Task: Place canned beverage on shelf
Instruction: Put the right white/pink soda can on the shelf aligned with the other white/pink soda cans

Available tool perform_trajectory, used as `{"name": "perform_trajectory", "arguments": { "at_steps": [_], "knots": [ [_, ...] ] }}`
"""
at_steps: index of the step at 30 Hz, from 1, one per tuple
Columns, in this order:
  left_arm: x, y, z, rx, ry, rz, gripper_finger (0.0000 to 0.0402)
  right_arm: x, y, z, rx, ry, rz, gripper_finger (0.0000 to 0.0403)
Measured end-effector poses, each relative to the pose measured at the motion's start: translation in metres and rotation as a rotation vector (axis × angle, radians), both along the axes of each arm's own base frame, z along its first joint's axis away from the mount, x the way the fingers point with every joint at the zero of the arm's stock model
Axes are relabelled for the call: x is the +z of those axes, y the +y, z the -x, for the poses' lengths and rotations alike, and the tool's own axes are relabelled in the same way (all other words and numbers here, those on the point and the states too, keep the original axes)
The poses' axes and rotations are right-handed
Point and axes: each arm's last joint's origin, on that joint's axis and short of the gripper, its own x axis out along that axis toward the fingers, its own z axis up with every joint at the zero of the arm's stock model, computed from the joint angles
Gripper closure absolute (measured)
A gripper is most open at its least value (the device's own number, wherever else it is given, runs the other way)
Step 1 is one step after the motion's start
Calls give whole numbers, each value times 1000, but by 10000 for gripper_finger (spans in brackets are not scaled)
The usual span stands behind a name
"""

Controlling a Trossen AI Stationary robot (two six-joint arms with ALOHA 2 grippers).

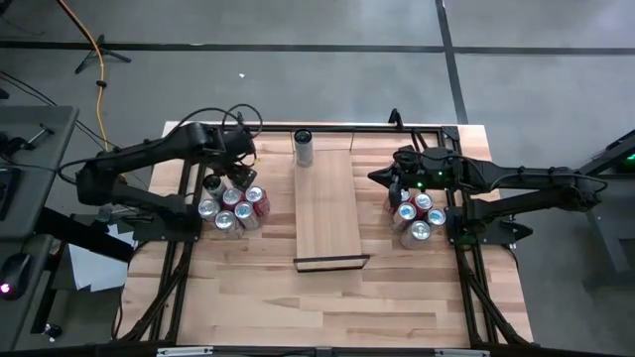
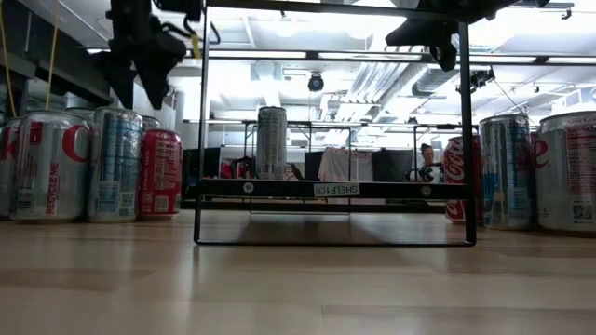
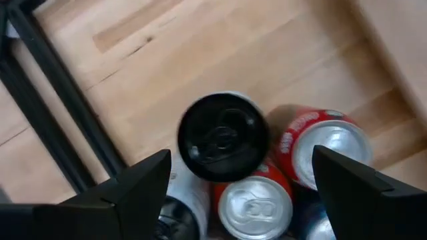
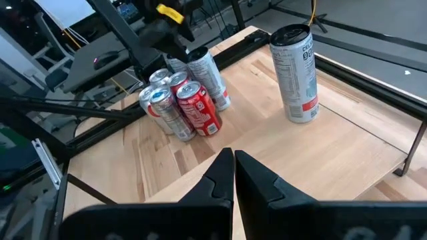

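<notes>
**Left jaws spread over can cluster; one can on shelf**

With its fingers spread wide and nothing between them, the left gripper hangs above the left cluster of cans. In the left wrist view its two dark fingers stand on either side of a black-topped can, clear of it. Just beside that can sit a red can with a silver top and another silver-topped can; more cans are partly hidden at the edge of that view.

Count, left cluster, high view: about six cans, packed touching, on the table left of the shelf. The exact count is uncertain because the arm covers part of the group.

The right gripper has its fingers pressed together, holding nothing. It hovers at the far edge of the right cluster, between that group and the shelf. Count, right cluster: about four or five cans, touching; some are hidden under the arm.

Shelf: one, a long pale board in the middle of the table, between the two clusters, black lip at its near end. On it: one tall silver can, upright, at the far end. In the low view this can stands alone on the raised board.
</notes>
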Motion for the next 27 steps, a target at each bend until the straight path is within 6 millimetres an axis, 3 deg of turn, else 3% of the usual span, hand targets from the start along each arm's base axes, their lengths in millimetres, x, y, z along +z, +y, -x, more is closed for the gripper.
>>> {"name": "perform_trajectory", "arguments": {
  "at_steps": [4, 11, 27],
  "knots": [
    [-10, 12, 4, 33, 23, 5, 92, 0, 0, 0, 0, -1, -3, 403],
    [-12, 28, 6, 32, -32, -5, 92, 0, 0, 0, -5, -5, -21, 403],
    [-29, 36, -5, -42, 30, 117, 92, 0, 0, 0, -5, -5, -19, 403]
  ]
}}
